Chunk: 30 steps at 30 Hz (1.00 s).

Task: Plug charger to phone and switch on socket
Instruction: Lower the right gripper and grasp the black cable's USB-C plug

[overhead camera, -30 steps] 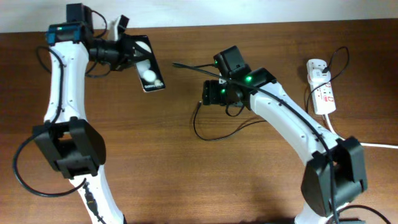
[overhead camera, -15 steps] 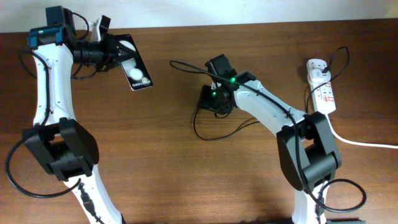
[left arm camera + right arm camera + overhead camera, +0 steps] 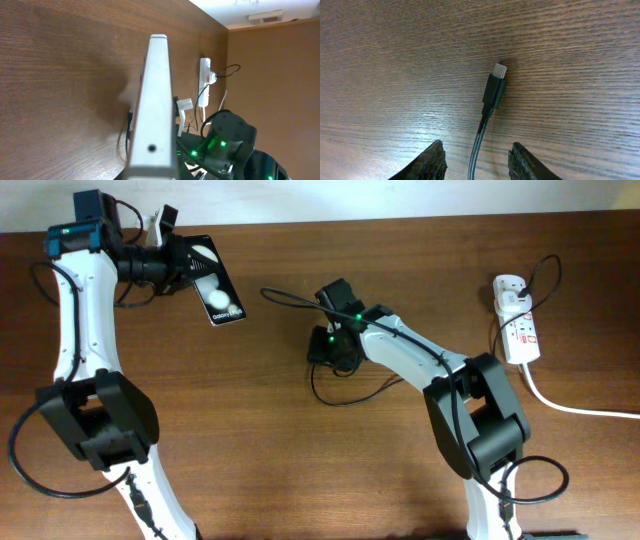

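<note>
My left gripper (image 3: 183, 262) is shut on the black phone (image 3: 216, 282) and holds it tilted above the table at the far left. In the left wrist view the phone (image 3: 155, 95) shows edge-on, its port hole facing the camera. The charger's black connector (image 3: 494, 88) lies on the wood, metal tip pointing away. My right gripper (image 3: 476, 164) is open, and the thin cable (image 3: 479, 145) runs between its fingers. In the overhead view the right gripper (image 3: 328, 348) is low at the table's middle, over the cable loop (image 3: 345, 398). The socket (image 3: 519, 325) lies far right.
A white plug adapter (image 3: 510, 285) sits in the socket's far end. The thick white cord (image 3: 575, 408) runs off to the right edge. The socket also shows in the left wrist view (image 3: 204, 82), beyond the right arm (image 3: 227, 142).
My right gripper has moved left and down over the connector end. My left arm shifted left with the phone a second ago and has since held still.
</note>
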Tool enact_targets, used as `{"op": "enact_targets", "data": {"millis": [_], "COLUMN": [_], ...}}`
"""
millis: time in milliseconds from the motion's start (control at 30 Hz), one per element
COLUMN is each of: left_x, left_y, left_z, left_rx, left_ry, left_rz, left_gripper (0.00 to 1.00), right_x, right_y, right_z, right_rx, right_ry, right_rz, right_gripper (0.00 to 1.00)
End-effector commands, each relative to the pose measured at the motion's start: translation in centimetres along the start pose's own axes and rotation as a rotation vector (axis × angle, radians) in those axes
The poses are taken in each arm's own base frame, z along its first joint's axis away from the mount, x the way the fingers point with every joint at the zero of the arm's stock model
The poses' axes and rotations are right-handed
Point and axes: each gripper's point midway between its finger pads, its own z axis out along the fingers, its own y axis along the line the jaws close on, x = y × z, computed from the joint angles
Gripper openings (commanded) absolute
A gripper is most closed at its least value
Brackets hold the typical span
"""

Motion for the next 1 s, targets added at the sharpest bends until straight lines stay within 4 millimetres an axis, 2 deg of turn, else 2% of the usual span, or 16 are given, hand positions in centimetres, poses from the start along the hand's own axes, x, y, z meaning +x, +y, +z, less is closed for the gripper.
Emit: {"op": "enact_targets", "data": {"millis": [0, 333, 633, 733, 833, 967], "left_x": [0.0, 0.0, 0.0, 0.1, 0.2, 0.2], "left_y": [-0.7, -0.7, -0.7, -0.5, -0.4, -0.4], "left_z": [-0.2, -0.2, -0.2, -0.2, -0.2, -0.2], "left_rx": [0.03, 0.03, 0.028, 0.02, 0.01, 0.01], "left_ry": [-0.002, -0.002, 0.0, 0.003, 0.005, 0.007], "left_rz": [0.025, 0.024, 0.021, 0.017, 0.012, 0.01], "left_gripper": [0.0, 0.0, 0.0, 0.0, 0.0, 0.0], "right_x": [-0.3, -0.5, -0.1, -0.2, -0.2, -0.2], "right_y": [0.7, 0.8, -0.3, -0.2, -0.2, -0.3], "right_z": [0.5, 1.1, 3.4, 3.5, 3.5, 3.4], "right_rx": [0.011, 0.073, 0.097, 0.093, 0.094, 0.095], "right_ry": [-0.028, -0.099, -0.075, -0.079, -0.079, -0.077], "right_rz": [-0.017, -0.027, -0.023, -0.023, -0.023, -0.03], "right_gripper": [0.44, 0.38, 0.37, 0.37, 0.3, 0.04]}}
